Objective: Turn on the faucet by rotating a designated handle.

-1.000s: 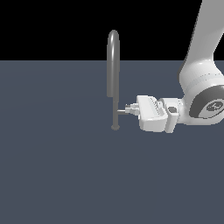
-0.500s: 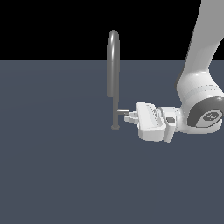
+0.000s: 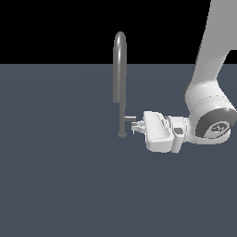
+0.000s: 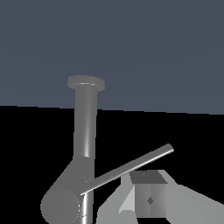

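Observation:
The faucet (image 3: 119, 69) is a tall grey tube with an arched top, standing on a small round base in the middle of the exterior view. The handle (image 3: 130, 119) is a short grey stub low on the tube, pointing to the exterior view's right. My gripper (image 3: 135, 127) lies horizontal just right of the stub, slightly below its tip, with its fingers together and nothing held. In the wrist view the faucet (image 4: 85, 127) and the handle's thin rod-like lever (image 4: 131, 166) show, and my fingertips (image 4: 148, 197) sit right beside the lever.
The faucet stands on a flat dark grey-blue surface (image 3: 55, 176). My white arm (image 3: 210, 92) comes down from the upper right of the exterior view. Nothing else stands on the surface.
My gripper has dropped a little, hardly moving sideways. The wrist has sunk with it. The faucet tube has not moved.

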